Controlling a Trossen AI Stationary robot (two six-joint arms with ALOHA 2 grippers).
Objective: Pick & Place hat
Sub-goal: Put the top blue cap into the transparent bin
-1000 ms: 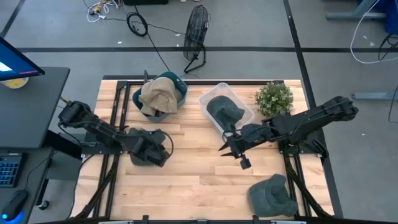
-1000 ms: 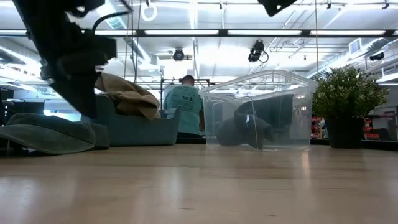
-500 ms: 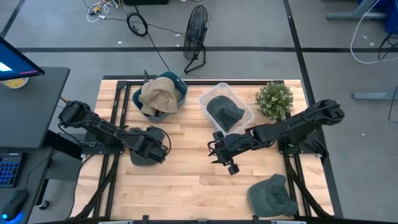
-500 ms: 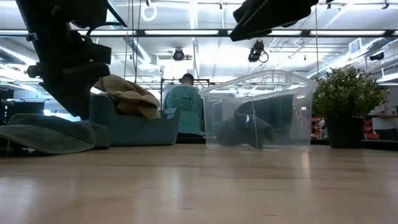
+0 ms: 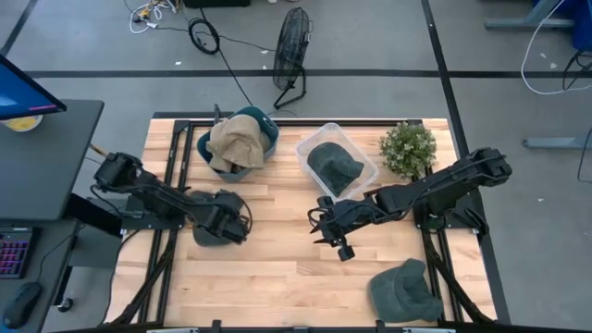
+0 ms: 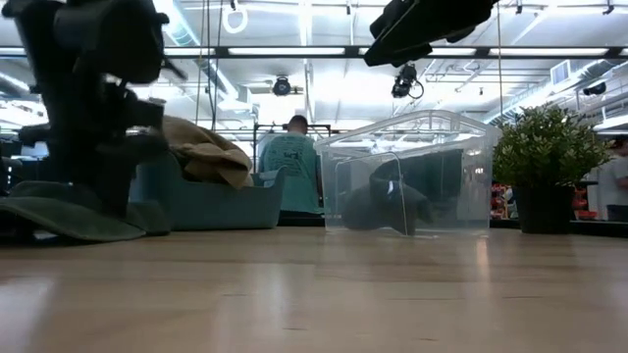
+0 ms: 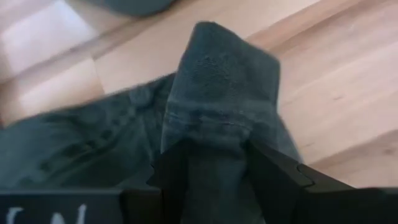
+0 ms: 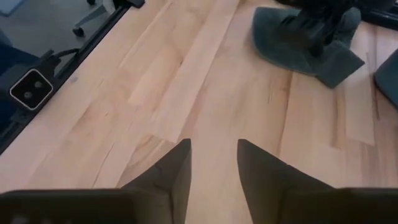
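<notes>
On table's left side, left gripper is part open around a fold of the dark green hat, hat lying flat under it. Right gripper w/ fingers apart hovers mid-table, just in front of clear bin.

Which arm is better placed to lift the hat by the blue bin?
The left: its pincer is part open around the hat; the right pincer hangs empty mid-table.
</notes>
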